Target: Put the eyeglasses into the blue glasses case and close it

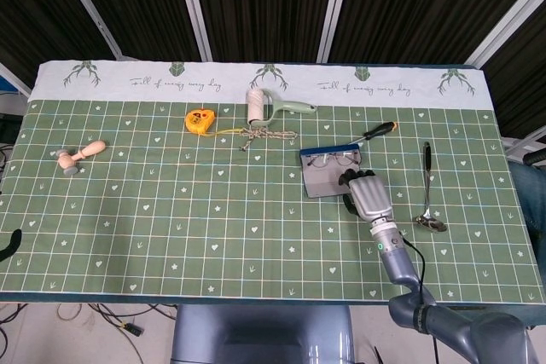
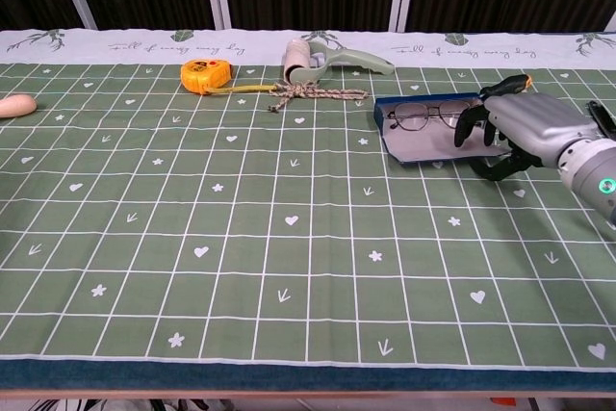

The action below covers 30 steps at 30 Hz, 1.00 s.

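A: Start with the right hand [image 2: 505, 137]. What is it doing?

B: It sits at the case's [image 2: 423, 146] right edge, fingers curled over the grey lid flap and the thumb hooked under from the near side. I read that as gripping the flap, which looks raised off the tabletop [image 2: 241, 238] on that side. How firm the grip is I cannot tell.

A: And the glasses [image 2: 422, 116]?

B: Already inside the case, along its far blue wall, just left of the hand and beyond its fingertips. Thin metal frame, clear lenses, long axis running left to right along the case.

A: So what does the closing turn on?

B: The hinge seems to lie on the far side, beneath the glasses, so the flap must swing up and away from the robot and fold over them. The hand holds the near-right corner, which suits that swing.

A: The left hand?

B: Not in the chest view; only its fingers show at the far left edge of the head view. The right one is plainly the nearer.

A: What is the case like?

B: Flat, rectangular and stiff-looking: matte grey lining, blue shell. The cloth under it is smooth, so the case might slide.

A: Anything close by?

B: A screwdriver [image 1: 368, 134] lies just beyond the case to its right, angled. A spoon [image 1: 428, 193] lies right of the case, past the hand. Rope [image 2: 313, 93], a lint roller [image 2: 322, 57] and a tape measure [image 2: 205, 74] lie beyond the case to its left, well apart from it.
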Available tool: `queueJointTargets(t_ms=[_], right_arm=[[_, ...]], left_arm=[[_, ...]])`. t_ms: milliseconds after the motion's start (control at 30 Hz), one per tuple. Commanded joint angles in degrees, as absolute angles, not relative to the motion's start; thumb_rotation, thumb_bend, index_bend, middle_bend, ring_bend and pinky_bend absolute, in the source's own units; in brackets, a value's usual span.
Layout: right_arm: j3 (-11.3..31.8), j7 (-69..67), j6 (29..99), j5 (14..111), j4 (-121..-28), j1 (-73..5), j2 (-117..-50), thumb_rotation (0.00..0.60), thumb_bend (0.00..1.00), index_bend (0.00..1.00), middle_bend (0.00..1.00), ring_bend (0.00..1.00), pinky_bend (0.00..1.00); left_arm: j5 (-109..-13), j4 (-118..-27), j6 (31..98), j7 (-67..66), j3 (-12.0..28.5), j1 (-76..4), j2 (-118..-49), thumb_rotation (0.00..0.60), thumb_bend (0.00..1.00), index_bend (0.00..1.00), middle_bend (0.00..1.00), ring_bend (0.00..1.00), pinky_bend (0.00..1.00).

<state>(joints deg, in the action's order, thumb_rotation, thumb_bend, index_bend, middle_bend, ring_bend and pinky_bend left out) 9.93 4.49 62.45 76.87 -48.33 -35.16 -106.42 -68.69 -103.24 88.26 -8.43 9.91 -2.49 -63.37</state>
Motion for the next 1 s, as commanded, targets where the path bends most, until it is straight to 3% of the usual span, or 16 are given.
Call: queueJointTargets(t_ms=[33,567,1000], right_arm=[[10.5,4.0,62.3,76.8,-47.5,-35.8,-107.0,0.6,0.51,0.43,0.35,0.42,0.37],[14.2,1.7,59.9,76.2,-38.5,-41.5,-112.0,0.6,0.51,0.44,0.35,0.42,0.37],[14.4,-0.8,59.2,76.5,-36.4,-42.9,-112.7,0.6,0.47,0.54,0.35,0.42,0.37]], left_arm=[[-68.7,-103.3,88.3,-8.4,9.9,-2.5,-63.4,0.6,0.29,0.22,0.0,0.0,0.0],[-68.6,-103.3,88.2,-8.2,9.9,-2.4,-63.2,0.6,0.29,0.22,0.0,0.0,0.0],[-68.5,-103.4,88.1,-8.1,9.9,-2.4,-63.1,0.6,0.29,0.23,0.0,0.0,0.0]])
